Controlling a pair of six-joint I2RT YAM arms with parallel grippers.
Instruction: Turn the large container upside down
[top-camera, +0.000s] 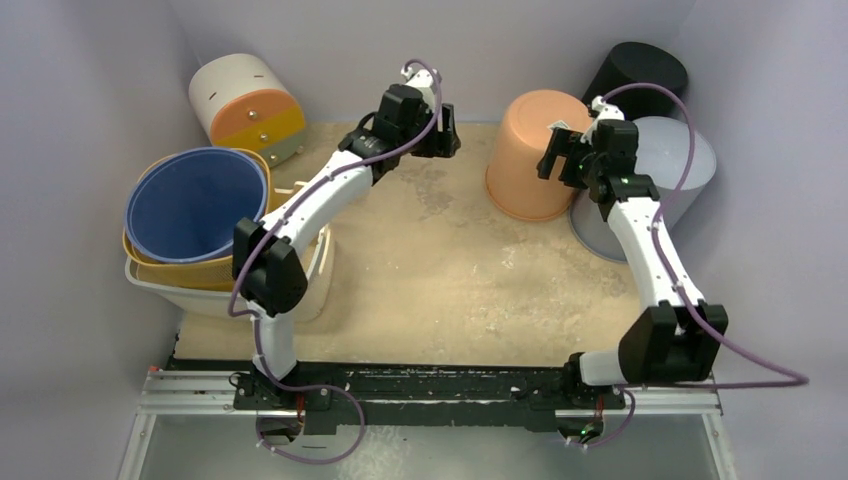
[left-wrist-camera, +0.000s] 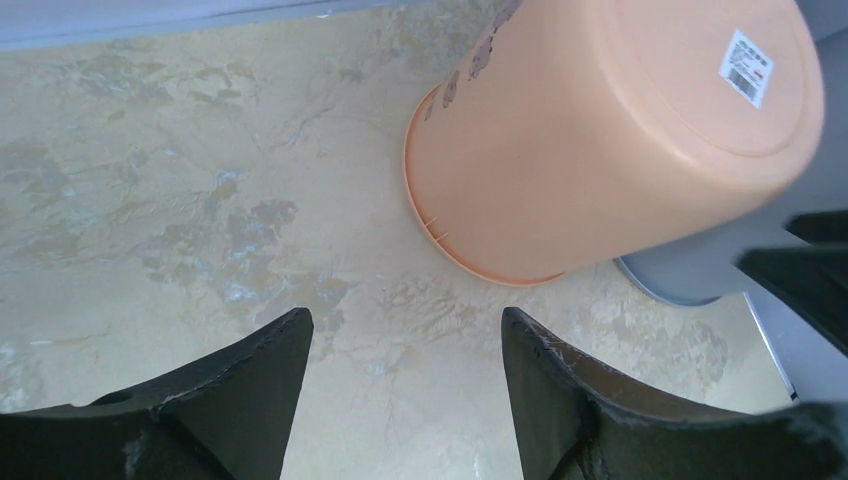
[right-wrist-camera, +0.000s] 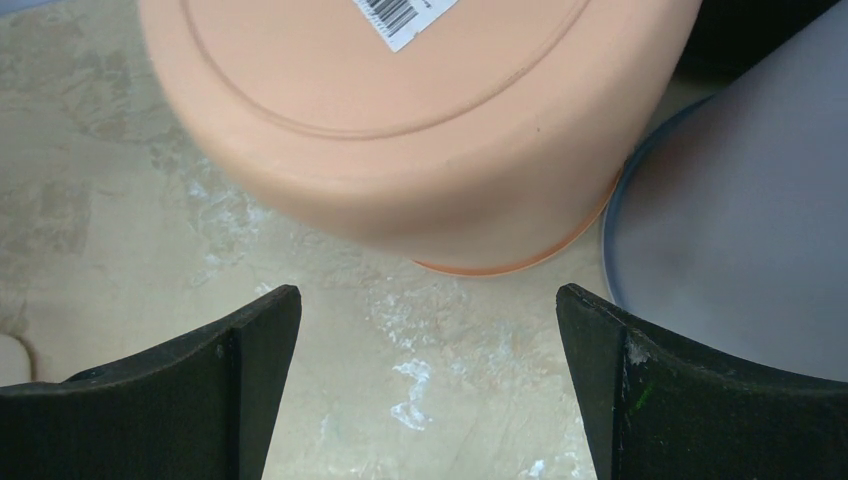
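The large orange container (top-camera: 533, 152) stands upside down on the beige table at the back, base with a barcode sticker facing up. It also shows in the left wrist view (left-wrist-camera: 600, 140) and in the right wrist view (right-wrist-camera: 420, 120). My left gripper (top-camera: 446, 130) is part open and empty, above the table a little to the left of the container; its jaws stand apart (left-wrist-camera: 405, 330). My right gripper (top-camera: 561, 155) is open and empty at the container's right side, between it and a grey container; its jaws are wide apart over bare table (right-wrist-camera: 428, 305).
A grey container (top-camera: 665, 185) stands upside down touching the orange one's right side, also seen in both wrist views (left-wrist-camera: 690, 270) (right-wrist-camera: 740, 250). A black container (top-camera: 640, 72) is behind it. Stacked tubs with a blue bucket (top-camera: 195, 205) on top sit left. A white-and-orange drum (top-camera: 247, 100) lies back left.
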